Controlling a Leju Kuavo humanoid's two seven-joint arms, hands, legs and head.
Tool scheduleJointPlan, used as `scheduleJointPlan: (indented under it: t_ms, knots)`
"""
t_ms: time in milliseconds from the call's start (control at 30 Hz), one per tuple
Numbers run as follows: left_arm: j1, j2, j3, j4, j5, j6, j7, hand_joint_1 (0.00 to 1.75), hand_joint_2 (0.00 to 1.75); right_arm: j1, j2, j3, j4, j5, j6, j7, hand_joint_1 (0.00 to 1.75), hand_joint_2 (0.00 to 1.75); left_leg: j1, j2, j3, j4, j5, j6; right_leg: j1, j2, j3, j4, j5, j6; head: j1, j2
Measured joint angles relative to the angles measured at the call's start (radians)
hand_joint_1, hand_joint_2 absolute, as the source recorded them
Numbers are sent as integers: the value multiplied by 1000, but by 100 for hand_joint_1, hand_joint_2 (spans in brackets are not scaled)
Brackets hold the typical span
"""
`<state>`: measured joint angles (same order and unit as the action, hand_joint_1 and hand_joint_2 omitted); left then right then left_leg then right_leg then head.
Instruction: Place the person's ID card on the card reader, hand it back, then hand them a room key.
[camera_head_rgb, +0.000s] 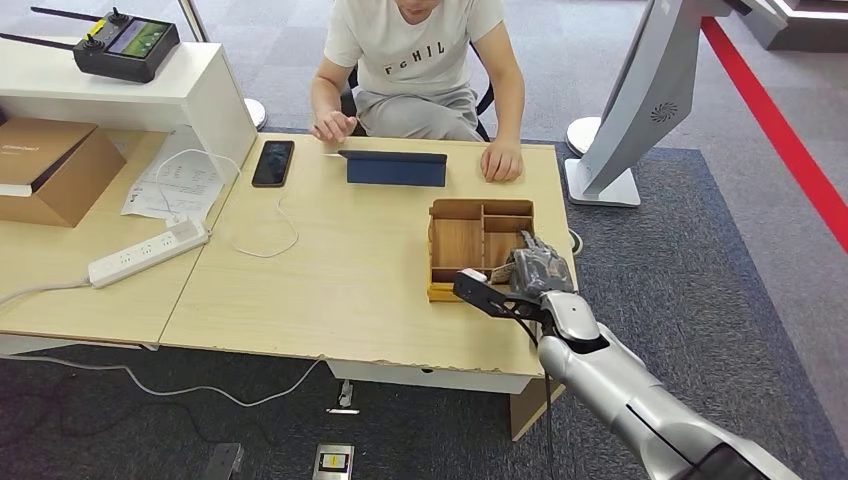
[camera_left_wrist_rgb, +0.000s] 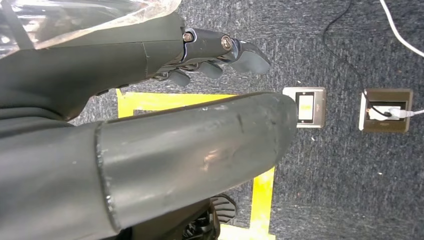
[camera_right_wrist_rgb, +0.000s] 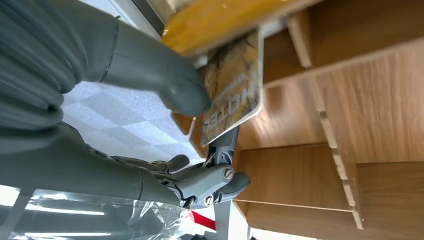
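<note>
A: Nearest first, what is the right hand (camera_head_rgb: 535, 268) doing?

B: It comes in on its silver arm (camera_head_rgb: 640, 400) from the near right and sits over the near part of the open wooden compartment box (camera_head_rgb: 480, 213) at the right end of the light wooden table (camera_head_rgb: 340, 290). In the right wrist view the thick grey thumb (camera_right_wrist_rgb: 185, 97) presses a brown and gold patterned room key card (camera_right_wrist_rgb: 235, 90) against a darker finger behind it, so the card is pinched. The other fingers (camera_right_wrist_rgb: 210, 180) are curled loosely beside it.

A: And where is the card relative to the box?

B: Right at the box's near wall, over the compartments. Whether its edge touches the wood I cannot tell.

A: The left hand (camera_left_wrist_rgb: 220, 50)?

B: It hangs over dark carpet, beside yellow floor tape (camera_left_wrist_rgb: 262, 195) and two metal floor sockets (camera_left_wrist_rgb: 305, 106). Its fingers are bent inward with nothing between them.

A: Further along the table?

B: Past the box stands a dark blue flat card reader (camera_head_rgb: 396, 168), near the far edge. To its left lies a black smartphone (camera_head_rgb: 272, 163) with a white cable (camera_head_rgb: 270, 235) trailing from it, and a white power strip (camera_head_rgb: 148, 253) on the adjoining table at the left.

A: And beyond that?

B: A person in a white T-shirt (camera_head_rgb: 415, 60) sits at the far side, both hands resting on the table edge, one either side of the reader.
</note>
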<state>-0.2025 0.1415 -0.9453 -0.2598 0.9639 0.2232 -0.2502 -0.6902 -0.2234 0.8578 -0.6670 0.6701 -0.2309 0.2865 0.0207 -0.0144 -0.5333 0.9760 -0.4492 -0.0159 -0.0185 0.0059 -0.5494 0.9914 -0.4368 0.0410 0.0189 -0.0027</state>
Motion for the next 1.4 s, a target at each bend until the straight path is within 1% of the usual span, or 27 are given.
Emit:
scheduleJointPlan:
  t_ms: [667,933,1100,1400]
  knots:
    - [34,0,0,0,15,-2,21,0,0,-8,16,26,0,-25,14,-9,175,175,0,0,0,0,0,0,0,0,0,0,0,0,0,0]
    - [41,0,0,0,18,-2,21,0,0,-8,17,37,0,-31,-13,-11,175,175,0,0,0,0,0,0,0,0,0,0,0,0,0,0]
    - [41,0,0,0,20,-3,18,0,0,-10,16,38,-4,-19,-46,-11,175,175,0,0,0,0,0,0,0,0,0,0,0,0,0,0]
    - [38,-1,0,0,22,-7,11,0,0,-18,7,45,-56,18,-82,14,175,175,0,0,0,0,0,0,0,0,0,0,0,0,0,0]
